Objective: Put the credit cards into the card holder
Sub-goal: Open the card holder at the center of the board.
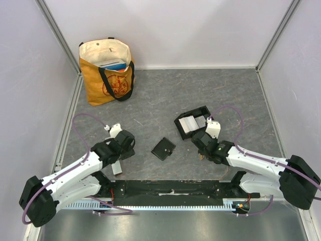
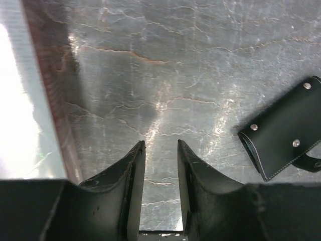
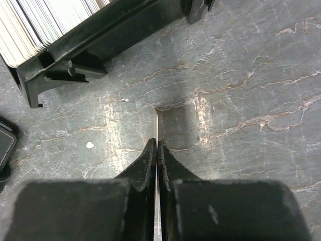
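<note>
The card holder (image 1: pixel 199 111), a small black plastic tray with low walls and two side-by-side compartments, lies askew a little right of the tabletop's middle, about halfway between the far and near edges. A packed row of pale grey-blue credit cards (image 1: pixel 188 124) stands on edge in its left compartment. What the other compartment holds I cannot tell.

Just on the near side of the holder, apart from it, the right gripper (image 3: pixel 157 143) points down at the grey, stone-patterned tabletop (image 1: pixel 165 95). Its fingers are pressed together on one thin card (image 3: pixel 157 125), held upright and seen edge-on from the wrist. From above, a sliver of orange shows under the fingers. Whether the card's lower edge touches the table I cannot tell.

A flat black folding wallet (image 1: pixel 164 148) with metal studs lies near the middle of the table, toward the near edge, well apart from the holder.

The left gripper (image 2: pixel 160 145) hangs low over bare table just left of the wallet, its fingers a narrow gap apart with nothing between them.

An orange-and-cream cloth tote bag (image 1: pixel 107 70) with black handles stands in the far-left corner.
</note>
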